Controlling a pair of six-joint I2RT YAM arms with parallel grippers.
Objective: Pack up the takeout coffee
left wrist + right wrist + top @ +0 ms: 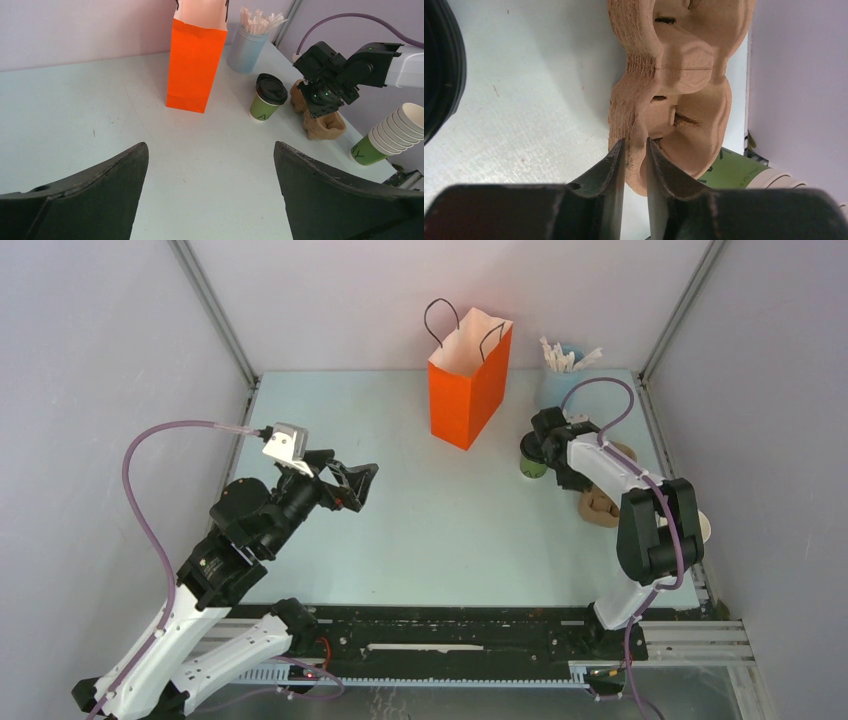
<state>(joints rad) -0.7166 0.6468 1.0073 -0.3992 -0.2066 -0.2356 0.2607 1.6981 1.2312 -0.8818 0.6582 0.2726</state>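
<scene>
My left gripper (pixel 210 150) hangs above the counter (pixel 75 110) on the left side, jaws spread wide. Toward the middle the orange bag (pixel 468 385) stands upright with its mouth open near the far edge. Just to its right the takeout coffee (pixel 533 460) — olive-green cup, black lid on — stands upright on the counter, apart from the bag. My right gripper (pixel 635 150) sits just beside that cup, jaws narrow — pinched on the rim wall of the brown pulp cup carrier (pixel 684 65).
</scene>
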